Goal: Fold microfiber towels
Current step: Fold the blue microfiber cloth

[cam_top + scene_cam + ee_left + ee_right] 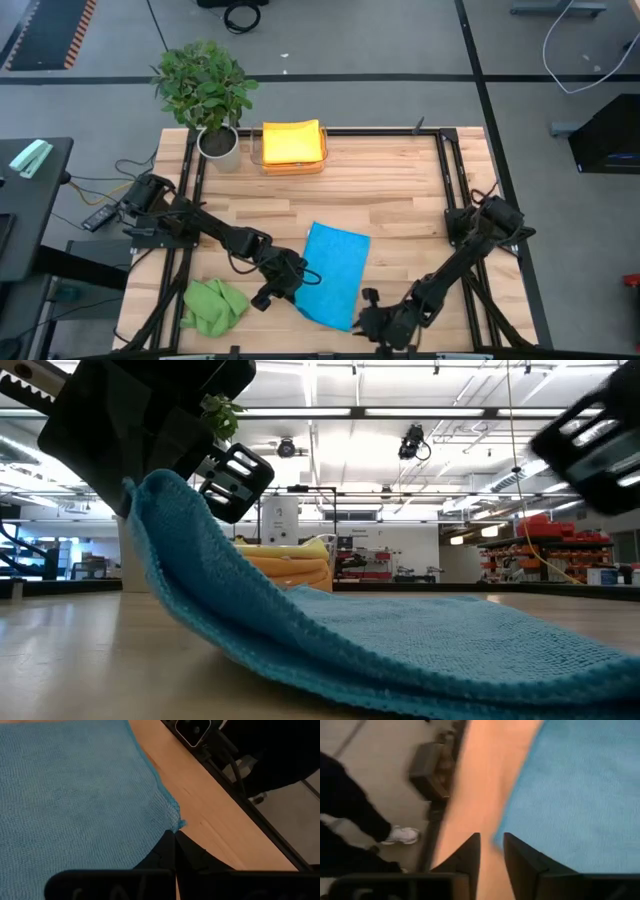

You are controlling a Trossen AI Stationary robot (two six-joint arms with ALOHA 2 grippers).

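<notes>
A blue microfiber towel (335, 272) lies spread on the wooden table, with its near left corner lifted (160, 495). My left gripper (290, 285) is shut on that corner. My right gripper (365, 320) is open at the towel's near right corner (500, 839), which shows just ahead of the gap between its fingers (492, 851). I cannot tell whether it touches the cloth. A crumpled green towel (212, 305) lies at the near left. Folded yellow and orange towels (292, 142) are stacked at the far edge. My left gripper pinches the blue towel's corner (176, 823) between its two shut fingers (165, 851). The corner is raised off the table, and the cloth slopes down from it to the part that lies flat (450, 640).
A potted plant (205, 85) stands at the far left, beside the tray (293, 165) that holds the yellow stack. Bare wood lies between the blue towel and the far edge. A person's legs and a white shoe (402, 836) show on the floor beyond the near edge.
</notes>
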